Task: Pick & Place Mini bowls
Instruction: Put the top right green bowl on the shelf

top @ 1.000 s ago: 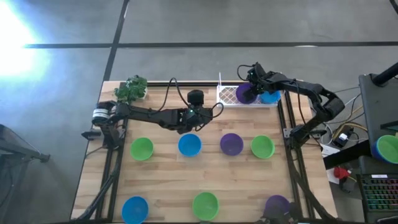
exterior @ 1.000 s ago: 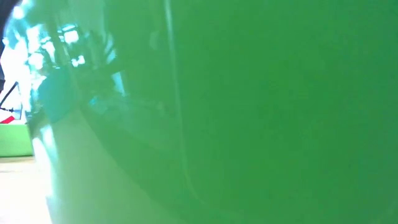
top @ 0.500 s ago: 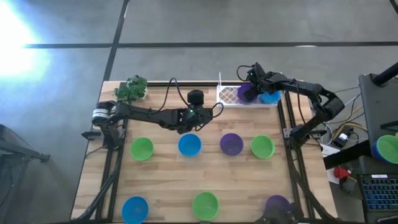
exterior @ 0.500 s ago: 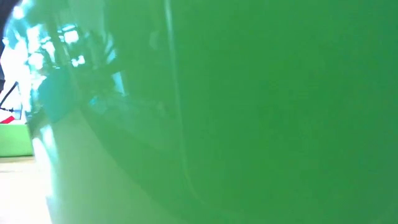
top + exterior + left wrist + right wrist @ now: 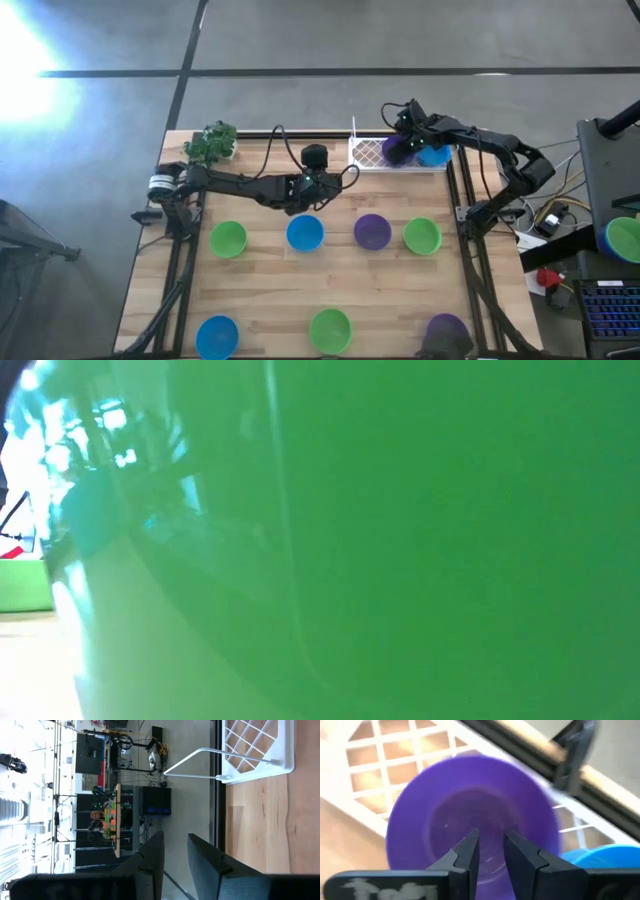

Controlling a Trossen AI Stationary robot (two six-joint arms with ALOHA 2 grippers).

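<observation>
Your right end effector hovered over the purple bowl in the white rack, fingers parted, gripping nothing.

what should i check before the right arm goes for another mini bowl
1. Purple bowl lies in the white basket beside the blue bowl: ok.
2. Right tool free of the purple bowl: ok, fingers stand apart above its hollow with nothing between them.
3. Left tool out of the way: ok, open and empty near mid table, above the middle blue bowl.
4. Bowls left on the table: ok, seven show in the high view; the nearest to the right arm is the green bowl.
5. Low view usable: not ok, a green surface fills it.
</observation>
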